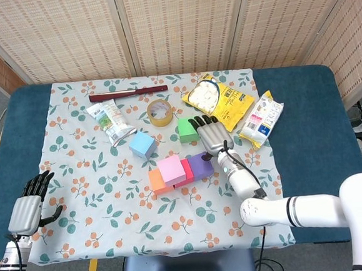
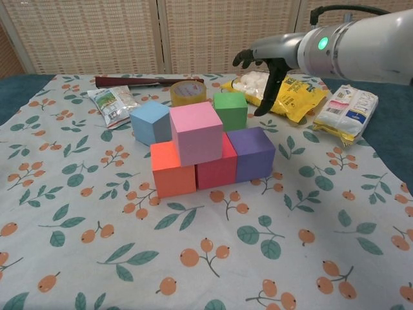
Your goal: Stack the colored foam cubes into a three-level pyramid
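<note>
Base row of orange cube [image 2: 173, 169], red cube [image 2: 217, 169] and purple cube [image 2: 254, 153] sits touching on the bench's floral cloth [image 2: 90, 219], with the pink cube [image 2: 196, 132] already up on the second level, over the orange and red. The right robot hand [image 1: 211, 134] hovers released, fingers apart, just beside the green cube [image 2: 231, 110] — likely the next pick. Best approach: drop over the green cube from above, pinch opposite faces squarely, lift clear before crossing, then seat it flush beside pink without nudging the stack. Blue cube [image 2: 150, 121] waits behind. Left robot hand [image 1: 27, 209] idles at the bench edge, holding nothing.
</note>
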Robot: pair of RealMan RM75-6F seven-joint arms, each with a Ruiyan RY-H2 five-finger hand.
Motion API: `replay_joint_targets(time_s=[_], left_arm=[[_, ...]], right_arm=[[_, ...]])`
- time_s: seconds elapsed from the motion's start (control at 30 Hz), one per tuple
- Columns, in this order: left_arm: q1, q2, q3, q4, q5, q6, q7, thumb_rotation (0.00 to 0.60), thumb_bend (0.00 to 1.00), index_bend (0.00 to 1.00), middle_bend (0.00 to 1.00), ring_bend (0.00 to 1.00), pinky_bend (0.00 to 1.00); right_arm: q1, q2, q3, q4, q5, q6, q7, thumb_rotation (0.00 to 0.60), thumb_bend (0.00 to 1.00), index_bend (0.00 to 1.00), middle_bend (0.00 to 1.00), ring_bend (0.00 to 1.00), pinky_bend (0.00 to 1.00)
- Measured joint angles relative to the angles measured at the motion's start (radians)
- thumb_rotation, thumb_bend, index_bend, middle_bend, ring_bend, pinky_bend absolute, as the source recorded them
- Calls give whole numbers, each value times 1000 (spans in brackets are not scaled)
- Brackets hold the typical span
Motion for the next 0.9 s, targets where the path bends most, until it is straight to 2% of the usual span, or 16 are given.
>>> replay_joint_targets(time_s=[0.23, 0.47, 0.8, 0.87, 0.9], left_arm=[[-5, -11, -5, 14, -15, -13, 23, 600, 329, 0, 9, 23, 97], [-9, -24, -12, 32, -35, -29, 43, 600, 328, 0, 9, 23, 97], [-14, -35, -21, 44, -58, -46, 61, 600, 328, 0, 9, 22, 98], [-14, -35, -23, 46, -62, -46, 64, 600, 329, 0, 9, 22, 97], [-14, -36, -23, 46, -63, -46, 65, 600, 329, 0, 9, 23, 97]], right_arm=[[45, -91, 24, 187, 75, -44, -25, 600, 63, 0, 34, 0, 90], [116, -233, 54, 450, 186, -131, -79, 600, 63, 0, 34, 0, 69], [171, -411, 85, 772, 235, -253, -131, 600, 63, 0, 33, 0, 69], [175, -443, 94, 830, 232, -277, -132, 600, 62, 38, 34, 0, 69], [177, -456, 99, 854, 228, -286, -130, 600, 63, 98, 44, 0, 73]])
